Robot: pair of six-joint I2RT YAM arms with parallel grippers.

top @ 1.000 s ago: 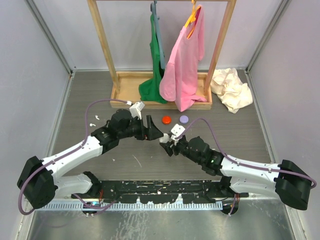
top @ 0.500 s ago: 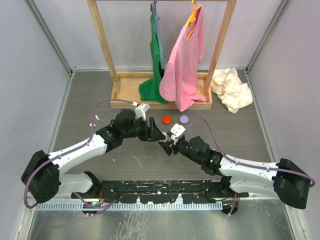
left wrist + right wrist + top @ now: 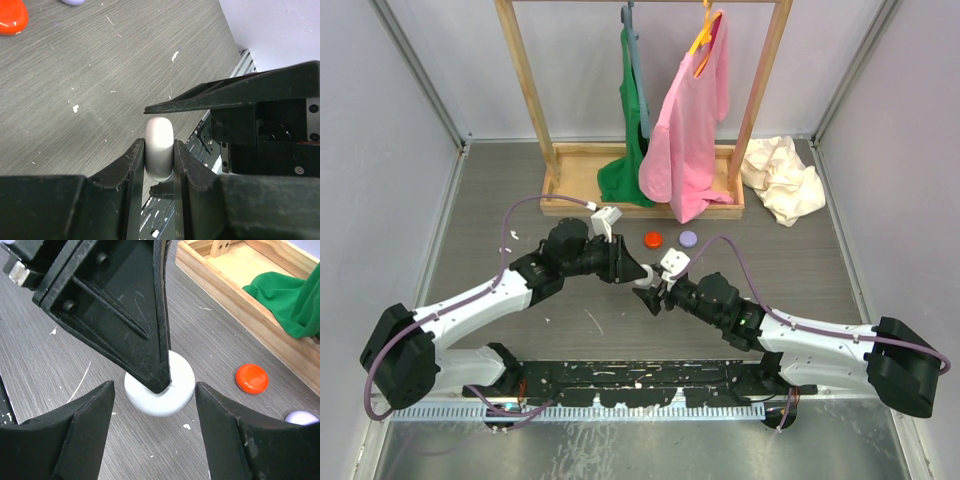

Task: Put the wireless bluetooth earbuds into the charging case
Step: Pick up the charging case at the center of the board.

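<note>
- Two white and black robot arms reach in from the near edge of a grey wood-grain worktop [image 3: 500, 190]. Their tips meet near its middle.
- There is one white, round, smooth charging case [image 3: 159, 132]. It sits at that meeting point, well above the worktop. It does not rest on the surface.
- The left pincer [image 3: 159, 146] is narrow. Both of its black fingers press on opposite sides of the case.
- The right pincer [image 3: 153, 390] is wide. One finger stands on each side of the case, and neither touches it.
- The case shows only its outer shell, so what is inside cannot be told.
- Two small round discs lie side by side just beyond the pincers, apart from each other. One is a glossy red disc [image 3: 653, 239] and one is a lilac disc [image 3: 688, 239].
- One light wooden clothes rack [image 3: 525, 90] stands at the far end. Its base is a shallow wooden tray [image 3: 580, 208].
- Two garments hang on the rack: one green garment [image 3: 630, 130] and one pink shirt [image 3: 690, 140]. Both hems reach down into the tray.
- One crumpled cream cloth [image 3: 782, 178] lies on the worktop, just to the right of the tray.
</note>
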